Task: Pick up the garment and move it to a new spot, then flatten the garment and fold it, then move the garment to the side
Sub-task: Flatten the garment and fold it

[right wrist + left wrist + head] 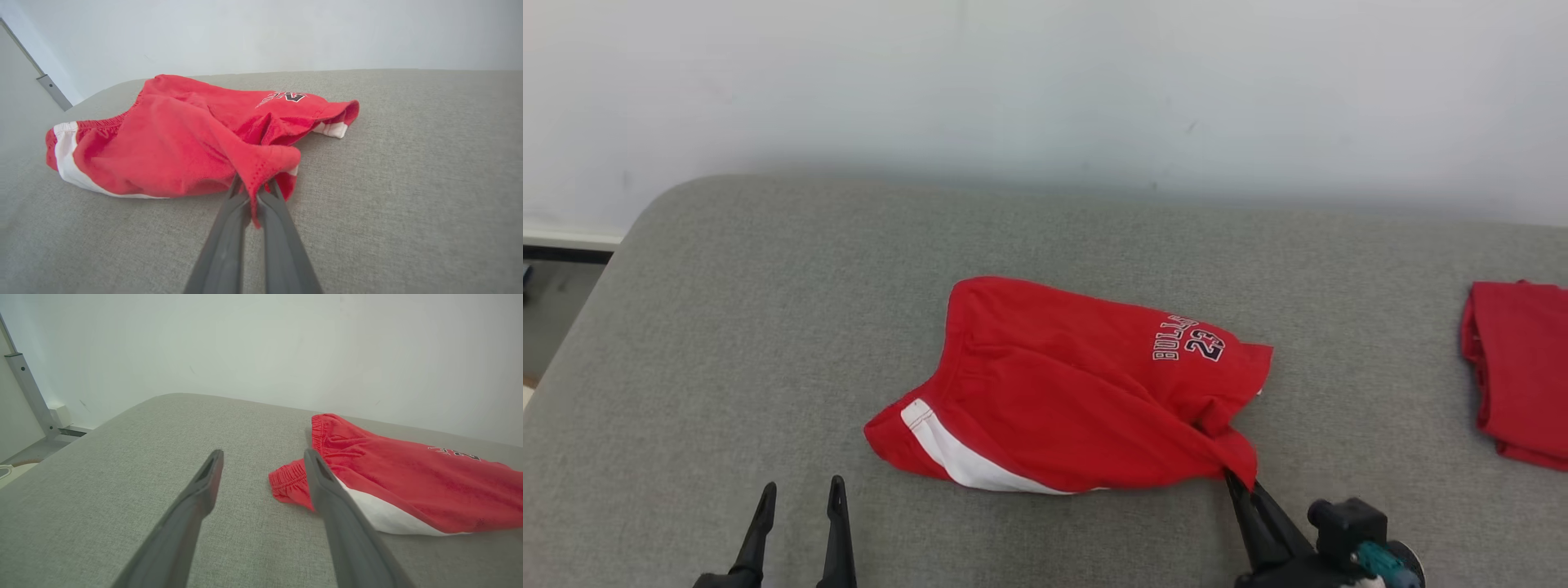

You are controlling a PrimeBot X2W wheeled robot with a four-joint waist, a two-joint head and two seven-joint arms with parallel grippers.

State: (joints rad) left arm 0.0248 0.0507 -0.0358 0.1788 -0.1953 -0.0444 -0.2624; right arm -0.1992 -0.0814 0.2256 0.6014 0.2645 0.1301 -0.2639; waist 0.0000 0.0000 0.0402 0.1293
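Pinching a hem corner of the red shorts [1054,392] with my right gripper [1240,482], down by the near edge of the grey cushion [727,327]. The fingers are pressed together with a flap of red cloth squeezed between them and flopping over the tips. My left gripper [802,486] hangs over that same near edge, more toward the cushion's left end. Its fingers are spread wide, with nothing in them and touching nothing.

Progress-wise I'd call this barely step one. I've got a grip, but the shorts look like they're lying mostly on the cushion, only the pinched corner lifted a little. So the carry to a new spot, the flattening, the fold and the final shove to the side are all left to do.

The shorts sit around the middle of the cushion as a rumpled heap, one leg bunched over the other. From my right fingertips they run away toward the far side and the left. The waistband end with the white stripe lies near my left fingertips, just beyond them but apart. The number print is on the heap's far right part.

Further off, at the cushion's right end, there's a second red bundle [1523,367], well apart from the shorts; can't tell what it is. Past the cushion's far edge is a pale wall [1045,82].
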